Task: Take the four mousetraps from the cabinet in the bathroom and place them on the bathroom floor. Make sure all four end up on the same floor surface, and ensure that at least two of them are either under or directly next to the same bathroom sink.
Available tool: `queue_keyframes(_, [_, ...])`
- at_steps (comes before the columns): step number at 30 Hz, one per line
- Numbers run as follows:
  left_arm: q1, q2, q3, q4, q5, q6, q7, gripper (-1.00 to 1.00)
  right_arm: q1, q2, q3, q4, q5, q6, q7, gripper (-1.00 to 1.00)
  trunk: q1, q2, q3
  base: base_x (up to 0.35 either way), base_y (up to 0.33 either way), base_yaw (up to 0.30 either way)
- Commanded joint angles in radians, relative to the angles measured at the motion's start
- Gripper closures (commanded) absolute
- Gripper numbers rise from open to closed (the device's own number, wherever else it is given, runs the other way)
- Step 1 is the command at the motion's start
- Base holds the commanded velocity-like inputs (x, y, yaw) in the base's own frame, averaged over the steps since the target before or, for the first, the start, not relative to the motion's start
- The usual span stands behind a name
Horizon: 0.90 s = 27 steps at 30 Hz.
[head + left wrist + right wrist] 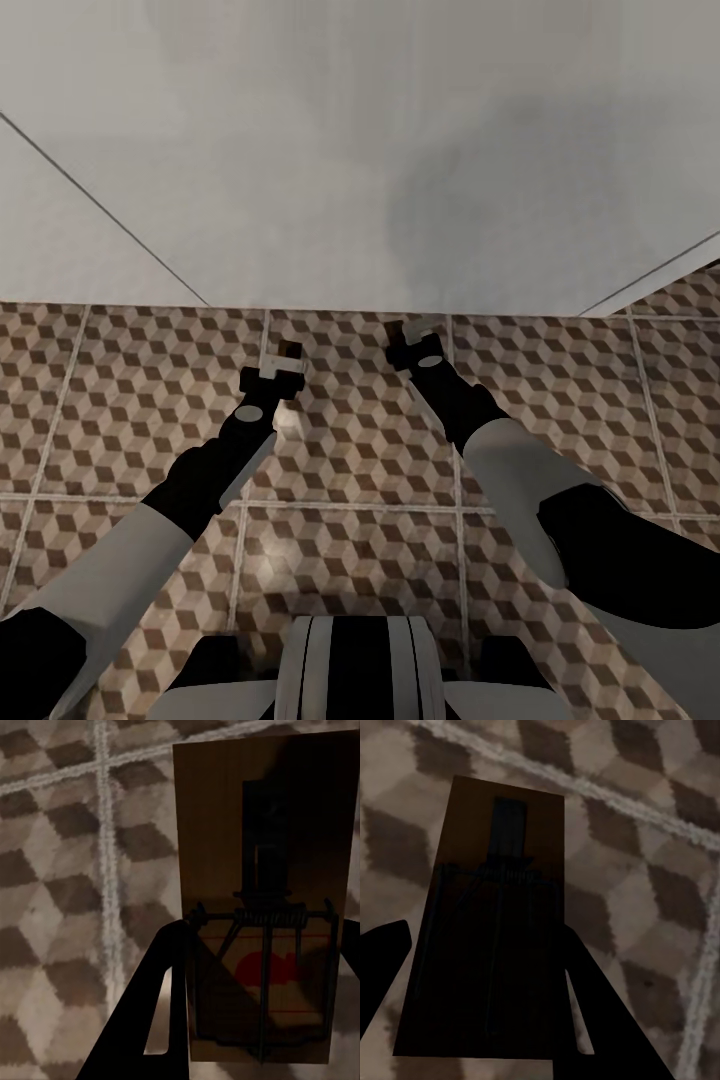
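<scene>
Gripping a mousetrap each, your two claws hang low over the bathroom floor (360, 450) close to the foot of a white wall (300, 150). The left claw (285, 365) is clenched on the left mousetrap (259, 907), its dark fingers (161, 1005) pressing the board's long edges near the spring end; the right claw (408, 338) is clenched on the right mousetrap (491, 922) in the same way. Judging by the task, the step in hand is setting these boards down, so bring each wrist down until the board lies nearly flat on the tiles before you let go, and keep the wire side up. Place one, then the other, just beside it, so that neither lands on its neighbour. Neither a basin nor a tap is visible, so I cannot tell whether this spot counts as next to the sink; check that before releasing. The wrist views give you what the head view cannot: the left one shows the wire bar, the spring and the red bit (266, 967) clearly, while the right one shows its board in deep shadow. The head view alone shows how near the wall both claws sit and that they are a little apart.
</scene>
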Motion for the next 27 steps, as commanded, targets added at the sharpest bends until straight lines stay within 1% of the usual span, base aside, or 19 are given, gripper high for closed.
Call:
queue_keyframes(1, [-0.001, 0.002, -0.005, -0.002, 0.008, 0.004, 0.013, 1.0, 0.0, 0.0, 0.004, -0.001, 0.01, 0.009, -0.003, 1.0, 0.0, 0.0, -0.001, 0.0, 0.0, 0.0])
queue_keyframes(8, [0.003, 0.002, -0.005, -0.001, 0.008, 0.004, 0.013, 1.0, 0.0, 0.0, 0.004, -0.001, 0.009, 0.009, -0.003, 1.0, 0.0, 0.0, -0.001, 0.013, 0.0, 0.0])
queue_keyframes(17, [0.005, 0.002, -0.005, 0.005, 0.008, 0.003, 0.013, 1.0, 0.0, 0.0, 0.004, 0.003, 0.009, 0.009, -0.003, 1.0, 0.0, 0.0, -0.001, 0.145, 0.0, 0.0])
queue_keyframes(27, [0.014, 0.002, -0.005, 0.003, 0.008, 0.003, 0.013, 1.0, 0.0, 0.0, 0.004, 0.016, 0.009, 0.008, -0.003, 1.0, 0.0, 0.0, -0.001, 0.016, 0.0, 0.0])
